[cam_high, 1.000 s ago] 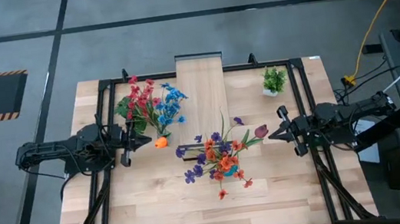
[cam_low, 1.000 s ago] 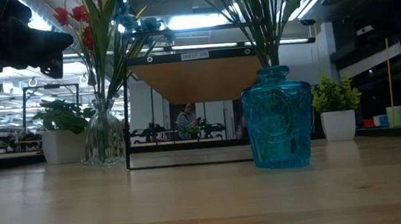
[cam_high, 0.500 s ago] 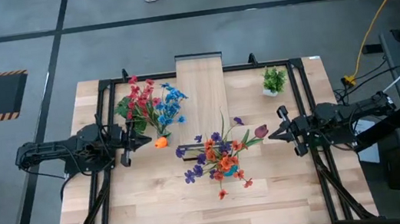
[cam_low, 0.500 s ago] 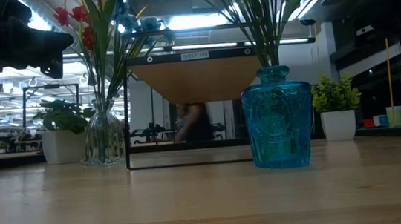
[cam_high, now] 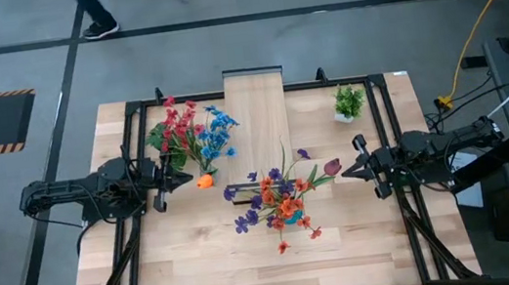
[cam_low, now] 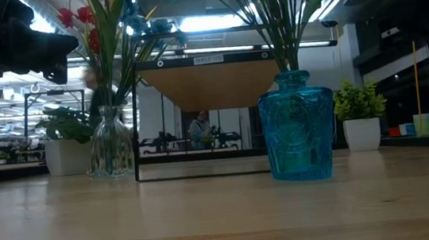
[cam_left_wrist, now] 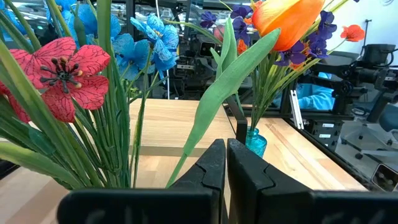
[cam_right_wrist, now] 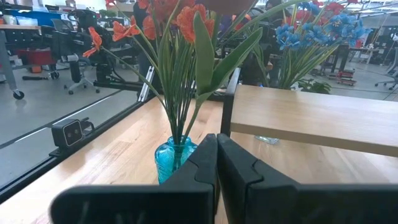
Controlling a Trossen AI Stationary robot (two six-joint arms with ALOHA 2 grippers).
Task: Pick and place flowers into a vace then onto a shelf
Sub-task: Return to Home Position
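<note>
A clear glass vase (cam_low: 111, 147) stands on the table left of the shelf and holds red and blue flowers (cam_high: 190, 136). An orange tulip (cam_high: 204, 181) leans out of it toward my left gripper (cam_high: 186, 178). That gripper is shut just short of the bloom, its fingers (cam_left_wrist: 214, 165) closed in front of the stems. A blue glass vase (cam_low: 298, 137) at mid-table holds orange and purple flowers (cam_high: 282, 203) and a dark red tulip (cam_high: 332, 166). My right gripper (cam_high: 345, 169) is shut beside that tulip. The shelf (cam_high: 258, 112) stands at the far middle.
A small green plant in a white pot (cam_high: 349, 102) stands near the far right corner. Black frame rails (cam_high: 395, 144) run along the table's sides. Bare wood lies along the near edge (cam_high: 272, 278). A person (cam_high: 98, 15) walks on the floor beyond the far edge.
Both arms and both vases have kept still. A person has walked leftward across the floor beyond the table's far edge.
</note>
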